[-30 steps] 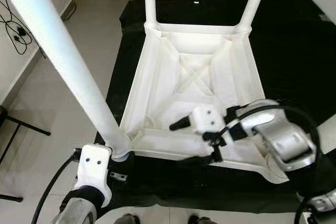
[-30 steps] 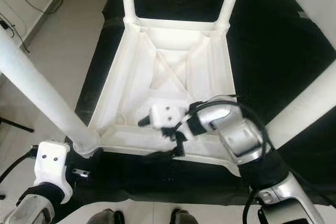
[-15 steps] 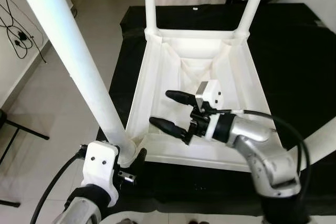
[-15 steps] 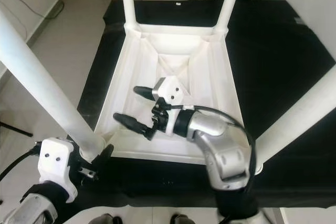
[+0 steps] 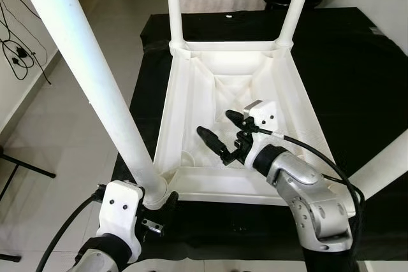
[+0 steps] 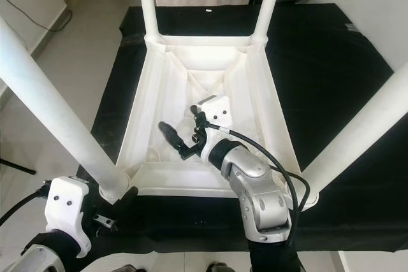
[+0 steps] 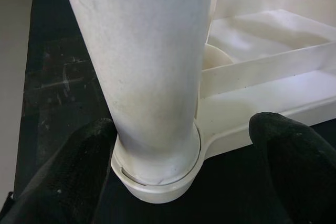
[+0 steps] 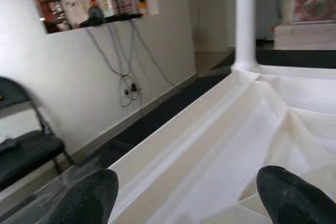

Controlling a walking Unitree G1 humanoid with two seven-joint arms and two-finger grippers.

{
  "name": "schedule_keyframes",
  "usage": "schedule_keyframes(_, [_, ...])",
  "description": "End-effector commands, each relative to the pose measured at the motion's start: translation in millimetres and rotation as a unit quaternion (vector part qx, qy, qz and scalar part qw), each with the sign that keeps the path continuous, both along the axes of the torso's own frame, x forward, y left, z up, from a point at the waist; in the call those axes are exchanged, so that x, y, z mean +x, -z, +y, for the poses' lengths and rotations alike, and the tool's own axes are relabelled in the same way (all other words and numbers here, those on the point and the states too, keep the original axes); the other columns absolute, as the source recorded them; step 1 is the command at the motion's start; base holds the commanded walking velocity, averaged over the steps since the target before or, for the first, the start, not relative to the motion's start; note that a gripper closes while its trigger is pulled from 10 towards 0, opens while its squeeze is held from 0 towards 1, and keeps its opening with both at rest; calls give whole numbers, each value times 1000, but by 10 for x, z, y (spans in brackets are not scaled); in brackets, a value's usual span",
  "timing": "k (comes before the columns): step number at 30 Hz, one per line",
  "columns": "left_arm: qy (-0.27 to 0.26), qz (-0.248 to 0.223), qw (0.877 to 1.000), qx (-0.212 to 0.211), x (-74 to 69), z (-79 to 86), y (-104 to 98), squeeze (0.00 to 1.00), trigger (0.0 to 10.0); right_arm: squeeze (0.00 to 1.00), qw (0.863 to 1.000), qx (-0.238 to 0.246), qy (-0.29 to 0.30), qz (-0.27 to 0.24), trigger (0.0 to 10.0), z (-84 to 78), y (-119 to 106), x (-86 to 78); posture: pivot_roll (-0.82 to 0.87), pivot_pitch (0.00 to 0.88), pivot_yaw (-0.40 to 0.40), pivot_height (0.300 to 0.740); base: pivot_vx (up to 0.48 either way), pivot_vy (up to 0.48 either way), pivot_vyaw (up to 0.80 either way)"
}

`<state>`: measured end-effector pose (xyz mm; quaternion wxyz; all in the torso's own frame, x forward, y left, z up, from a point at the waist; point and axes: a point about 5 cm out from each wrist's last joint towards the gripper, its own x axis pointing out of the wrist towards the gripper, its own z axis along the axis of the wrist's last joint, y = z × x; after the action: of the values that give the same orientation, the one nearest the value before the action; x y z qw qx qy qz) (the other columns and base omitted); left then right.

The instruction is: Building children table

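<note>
A white plastic children's table (image 5: 189, 97) lies upside down on a black mat (image 5: 357, 74), with its legs pointing up. My left gripper (image 7: 181, 145) is at the foot of the near-left leg (image 5: 89, 74). It is open, with one black finger on each side of the leg's base collar (image 7: 157, 177). My right gripper (image 5: 217, 123) hovers open over the ribbed underside of the table, with nothing between its fingers. Two thin far legs (image 5: 172, 4) stand at the back corners. The near-right leg (image 5: 382, 170) rises at the right edge.
Tiled floor lies to the left of the mat, with cables (image 5: 16, 49) hanging on the wall there. A thin black stand leg (image 5: 25, 164) crosses the floor at the left. The right wrist view shows a black chair (image 8: 21, 150) by that wall.
My right gripper has swung from the table's near rim up and over the underside, and its fingers now stand apart. The left gripper stays at the leg's base. The camera has shifted.
</note>
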<state>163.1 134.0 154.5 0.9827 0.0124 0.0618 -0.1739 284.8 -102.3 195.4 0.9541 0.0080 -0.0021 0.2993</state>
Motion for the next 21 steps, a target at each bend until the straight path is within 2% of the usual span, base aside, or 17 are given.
schedule_keyframes(1, [18, 11, 1000, 2, -53, -13, 2, 0, 10000, 0, 1000, -9, 19, 17, 10000, -7, 73, 13, 30, 149, 0, 740, -262, 0, 0])
schedule_keyframes(16, [22, 17, 1000, -4, -106, -26, -9, 0, 10000, 0, 999, -11, 43, 1, 10000, 18, 55, 49, 38, 152, 2, 740, -264, 0, 0])
schedule_keyframes(20, [16, 12, 1000, -2, -77, -13, -15, 0, 10000, 0, 998, -25, 50, -8, 10000, 16, 61, 64, 39, 151, 1, 740, -251, 0, 0])
schedule_keyframes(21, [2, 2, 1000, 1, -32, 15, -30, 0, 10000, 0, 998, -30, 53, -11, 10000, 14, 68, 73, 37, 150, 1, 740, 0, 0, 0])
